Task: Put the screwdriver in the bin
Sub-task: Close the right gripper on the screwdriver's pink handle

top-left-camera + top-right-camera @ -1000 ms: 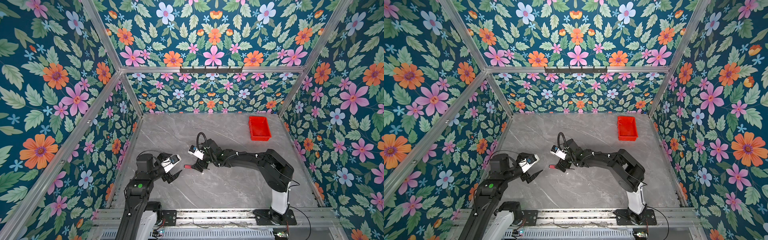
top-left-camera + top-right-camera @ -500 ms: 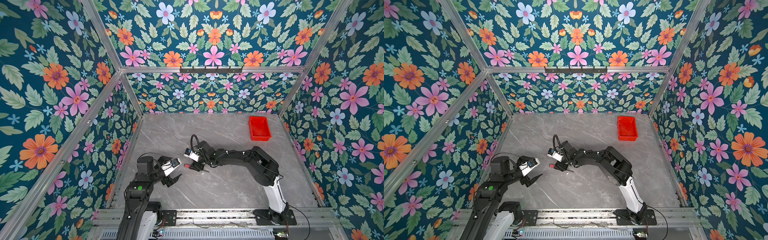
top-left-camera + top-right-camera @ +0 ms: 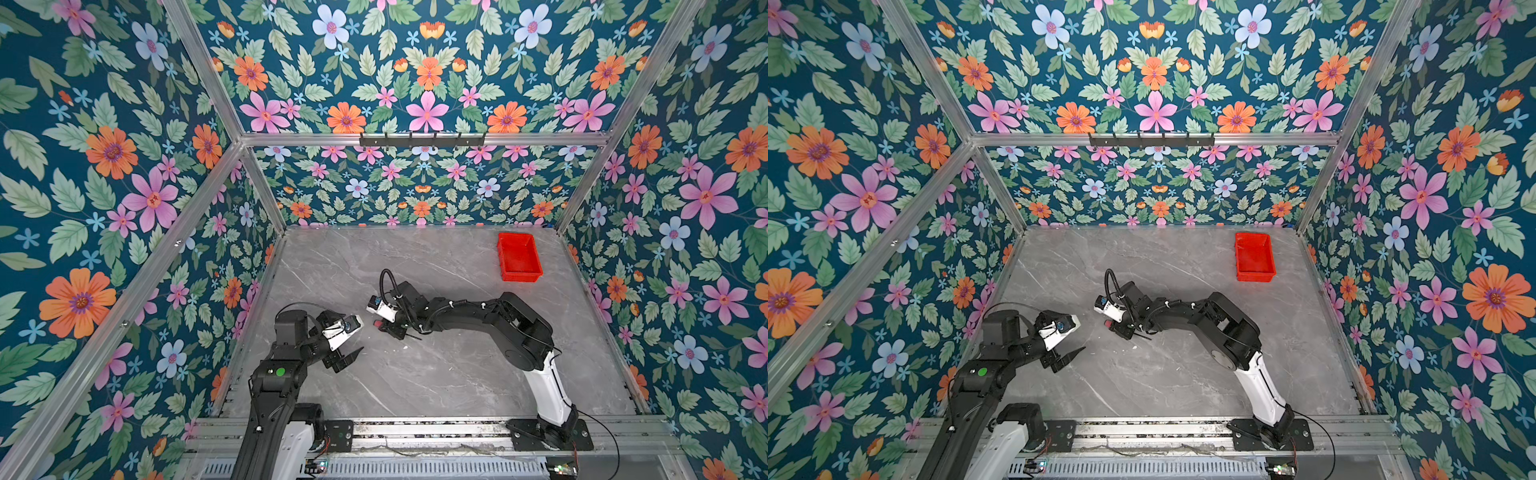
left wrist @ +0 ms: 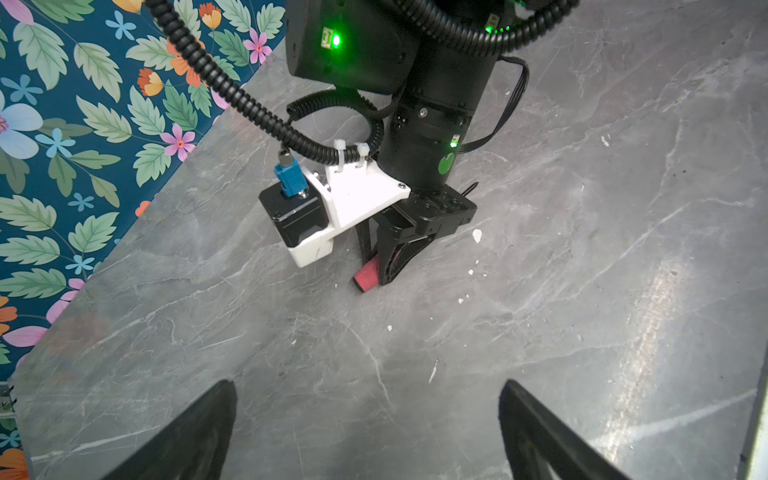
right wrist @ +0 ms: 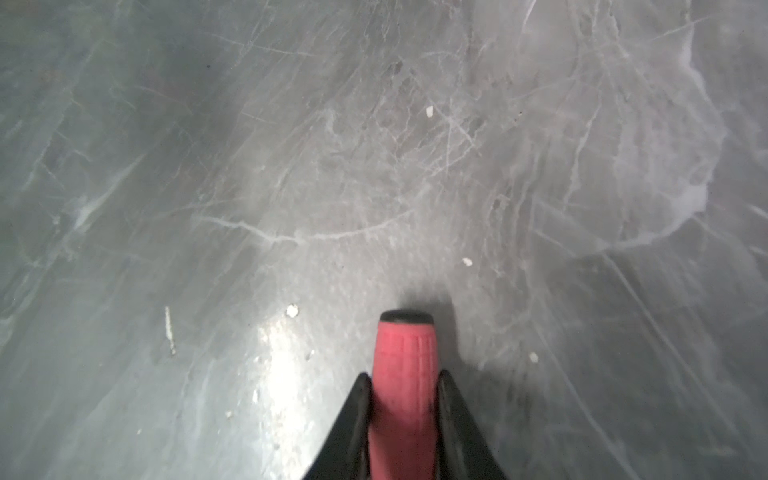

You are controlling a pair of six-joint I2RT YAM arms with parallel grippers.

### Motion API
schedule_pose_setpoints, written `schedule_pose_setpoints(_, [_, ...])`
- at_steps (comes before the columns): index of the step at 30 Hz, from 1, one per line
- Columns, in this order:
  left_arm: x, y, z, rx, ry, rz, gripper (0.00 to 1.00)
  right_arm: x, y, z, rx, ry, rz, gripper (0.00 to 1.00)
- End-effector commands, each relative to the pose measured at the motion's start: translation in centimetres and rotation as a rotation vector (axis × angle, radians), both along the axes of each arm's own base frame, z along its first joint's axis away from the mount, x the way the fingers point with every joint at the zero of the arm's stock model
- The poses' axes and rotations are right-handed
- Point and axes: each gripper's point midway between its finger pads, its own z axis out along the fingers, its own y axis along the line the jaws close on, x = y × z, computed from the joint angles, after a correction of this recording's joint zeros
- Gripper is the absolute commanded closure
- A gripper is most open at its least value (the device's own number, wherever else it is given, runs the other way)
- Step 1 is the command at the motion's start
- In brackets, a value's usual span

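One screwdriver (image 5: 405, 382). One red bin (image 3: 520, 275). Two robot arms: left arm (image 3: 270, 386), right arm (image 3: 498, 320). Two grippers: left gripper (image 4: 365, 388), right gripper (image 4: 384, 274). Two wrist cameras (image 4: 303, 224). One table (image 3: 415, 382). Small white bits (image 5: 292, 310) on table: at least five. One black hook bar (image 3: 422, 140).

Legible text, brands, numbers: none recorded.
Marks noted: green round sticker (image 4: 446, 164), unlettered, on the right arm (image 4: 432, 120); green dot (image 3: 280, 371) on the left arm (image 3: 266, 401); lit green indicator (image 4: 335, 40), its marking too small to be read.
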Motion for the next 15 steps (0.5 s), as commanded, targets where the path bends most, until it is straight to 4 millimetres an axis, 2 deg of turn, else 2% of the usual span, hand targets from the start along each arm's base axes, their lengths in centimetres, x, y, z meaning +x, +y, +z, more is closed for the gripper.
schedule_pose_setpoints(1, [0.4,-0.1,0.7,-0.01,-0.017,0.001,0.0,-0.7,-1.2,-1.0,-0.058,0.04,-0.016,0.82])
schedule_pose_setpoints(8, [1.0,-0.4,1.6,-0.065,-0.023,0.026,0.0,-0.2,-1.2,1.7,0.001,-0.004,-0.062,0.98])
schedule_pose_setpoints(15, [2.4,-1.2,3.2,-0.195,-0.013,0.057,0.0,1.2,-2.2,4.8,0.073,-0.04,-0.15,1.0])
